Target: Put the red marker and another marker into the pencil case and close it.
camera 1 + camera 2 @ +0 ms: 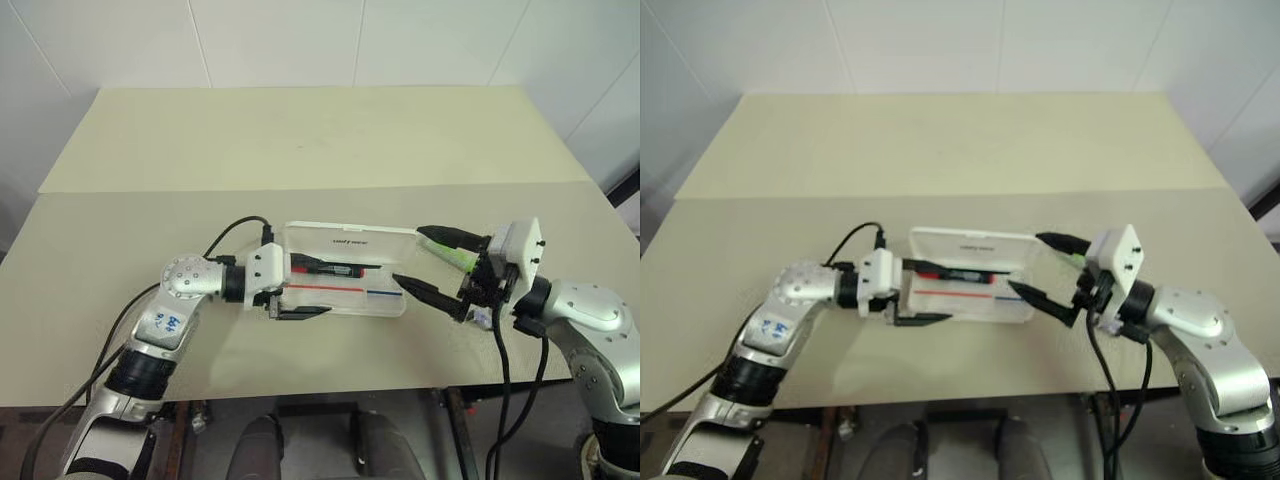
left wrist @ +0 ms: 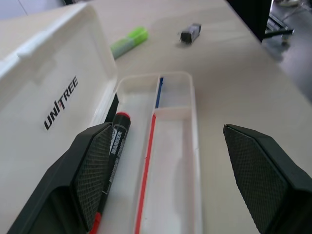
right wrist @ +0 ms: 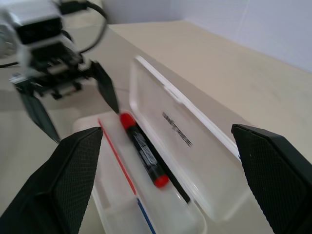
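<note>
On the pale beige tabletop [image 1: 300,140] in front of me, the flat white hinged plastic pencil case [image 1: 345,300] lies open, its lid tipped back and thin red and blue lines showing along the tray. The slim red marker [image 1: 328,268], black in the barrel with red ends, already lies inside, along the back of the tray against the lid.

My left gripper [image 1: 300,290] sits at the left end of the case with its two black fingers spread apart and nothing between them; one finger is close over the marker's end, the other hangs beyond the tray's front wall. My right gripper [image 1: 432,262] hovers at the case's right end, jaws wide and empty too.

The short, thick lime-green highlighter [image 2: 128,41] lies on the table just beyond the right end of the case, near a small dark grey block [image 2: 190,33] that I should leave alone.

I judge the first marker as done and the second as the step in hand. Next I need my right gripper brought down over the highlighter, closed across its barrel, then carried over the free lane of the tray. The lid comes afterwards.
</note>
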